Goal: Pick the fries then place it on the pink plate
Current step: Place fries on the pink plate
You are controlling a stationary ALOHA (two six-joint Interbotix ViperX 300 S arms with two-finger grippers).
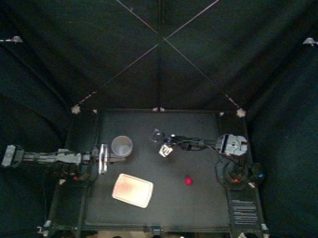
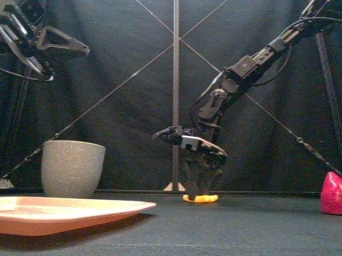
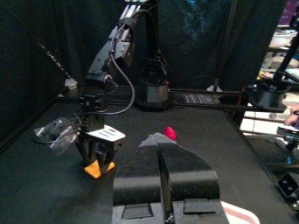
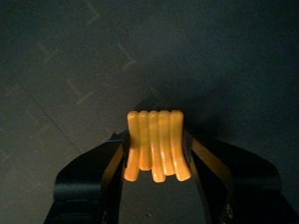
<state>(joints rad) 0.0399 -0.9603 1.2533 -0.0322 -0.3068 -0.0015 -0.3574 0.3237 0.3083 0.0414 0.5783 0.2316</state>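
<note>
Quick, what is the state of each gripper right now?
Left gripper: closed, empty.
Right gripper: closed on the fries.

A tall grey cup (image 1: 122, 145) stands well apart from a small red toy (image 1: 189, 181).

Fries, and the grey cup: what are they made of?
The fries look like plastic or rubber: smooth orange sticks moulded together as one piece, with a soft shine. The cup could be ceramic or matte plastic. Its grey surface is dull with no shine, so the look leaves it open.
</note>
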